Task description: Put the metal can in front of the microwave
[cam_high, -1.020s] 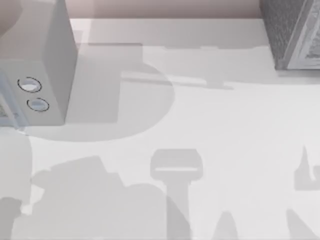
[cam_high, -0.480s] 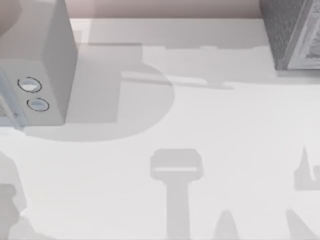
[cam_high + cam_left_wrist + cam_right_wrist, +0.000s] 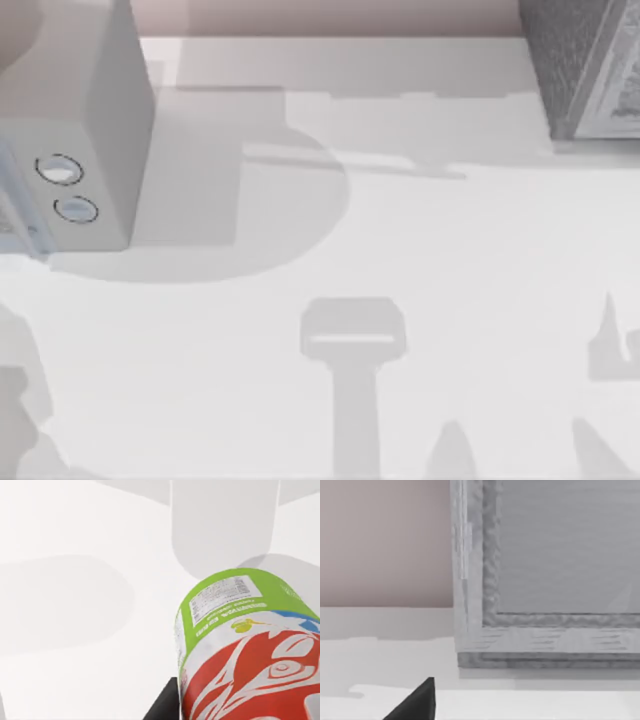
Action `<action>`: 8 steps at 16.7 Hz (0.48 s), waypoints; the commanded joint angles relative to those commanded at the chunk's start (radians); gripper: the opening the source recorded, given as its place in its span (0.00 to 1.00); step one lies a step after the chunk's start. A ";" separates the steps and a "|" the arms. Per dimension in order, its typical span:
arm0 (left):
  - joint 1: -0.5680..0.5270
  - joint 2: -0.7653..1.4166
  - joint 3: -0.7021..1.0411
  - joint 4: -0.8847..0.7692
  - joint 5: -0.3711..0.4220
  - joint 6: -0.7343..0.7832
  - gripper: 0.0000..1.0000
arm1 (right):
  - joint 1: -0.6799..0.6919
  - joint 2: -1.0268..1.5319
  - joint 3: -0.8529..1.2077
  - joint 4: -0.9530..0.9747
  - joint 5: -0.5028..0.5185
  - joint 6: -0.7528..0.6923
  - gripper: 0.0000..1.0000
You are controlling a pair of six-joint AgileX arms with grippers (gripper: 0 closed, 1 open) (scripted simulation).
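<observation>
The left gripper's fingers grip the metal can above the white counter; I judge carrying underway, lowering before the microwave next.

speckled grey box: table's far right corner | white table; pinkish wall behind
</observation>
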 joint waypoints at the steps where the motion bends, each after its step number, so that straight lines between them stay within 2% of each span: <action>1: 0.001 0.001 -0.003 0.003 0.001 0.000 0.00 | 0.000 0.000 0.000 0.000 0.000 0.000 1.00; 4: 0.001 0.001 -0.003 0.003 0.001 0.000 0.00 | 0.000 0.000 0.000 0.000 0.000 0.000 1.00; 8: 0.001 0.001 -0.003 0.003 0.001 0.000 0.30 | 0.000 0.000 0.000 0.000 0.000 0.000 1.00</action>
